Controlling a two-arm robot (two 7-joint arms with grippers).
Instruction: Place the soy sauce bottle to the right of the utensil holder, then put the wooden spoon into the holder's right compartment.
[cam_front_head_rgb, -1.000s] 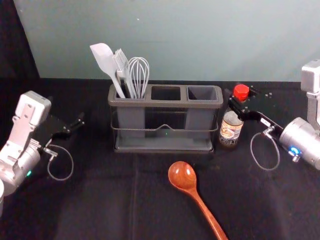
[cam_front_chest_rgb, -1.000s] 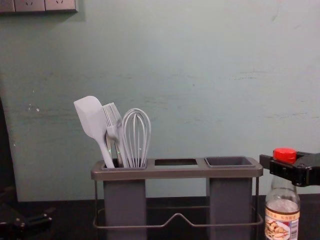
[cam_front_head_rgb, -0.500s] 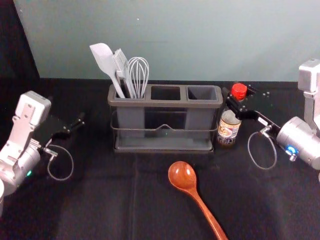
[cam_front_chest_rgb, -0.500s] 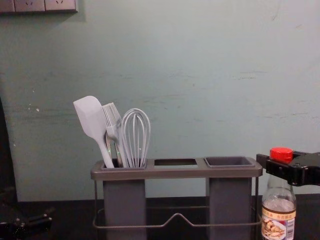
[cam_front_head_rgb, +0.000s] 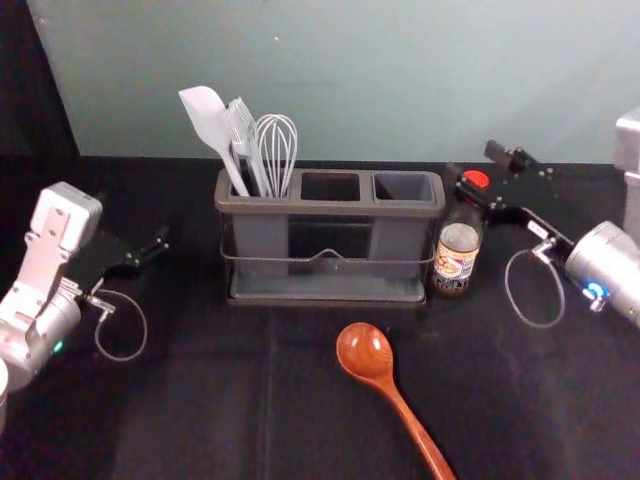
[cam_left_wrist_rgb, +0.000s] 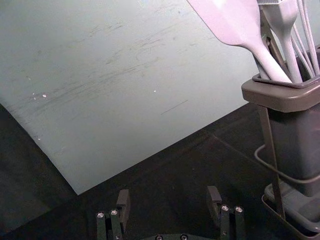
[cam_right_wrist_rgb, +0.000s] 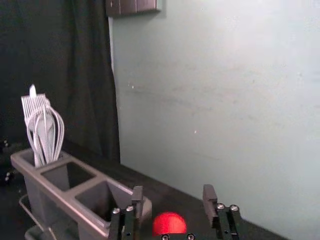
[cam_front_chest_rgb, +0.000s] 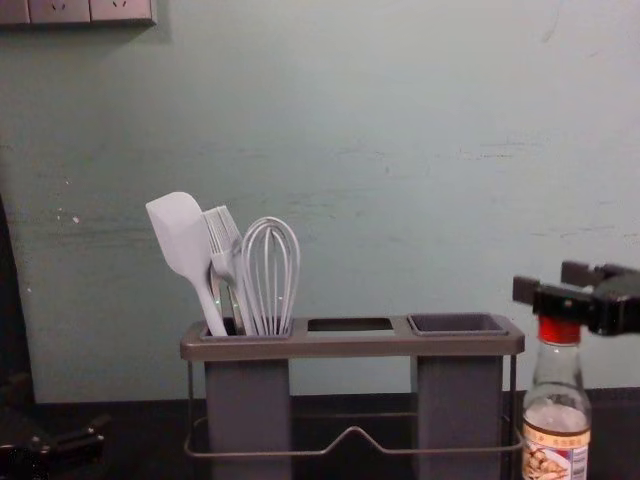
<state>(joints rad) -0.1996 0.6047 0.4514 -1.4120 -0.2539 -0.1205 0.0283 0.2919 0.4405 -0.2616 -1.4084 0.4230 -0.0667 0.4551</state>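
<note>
As seen from my remote station, the right gripper (cam_front_head_rgb: 472, 161) stands beyond the right end of the utensil holder (cam_front_head_rgb: 330, 208), at the red cap (cam_right_wrist_rgb: 169, 223) of the soy sauce bottle (cam_front_head_rgb: 456, 262), its two fingers spread wide and gripping nothing. Upright on the table, the bottle occupies the place just beside the holder's right end, while the wooden spoon (cam_front_head_rgb: 392, 392) lies in front of the holder, bowl end nearer to it. I have the left gripper (cam_front_head_rgb: 163, 238) parked to the left of the holder, fingers well apart and empty.
</note>
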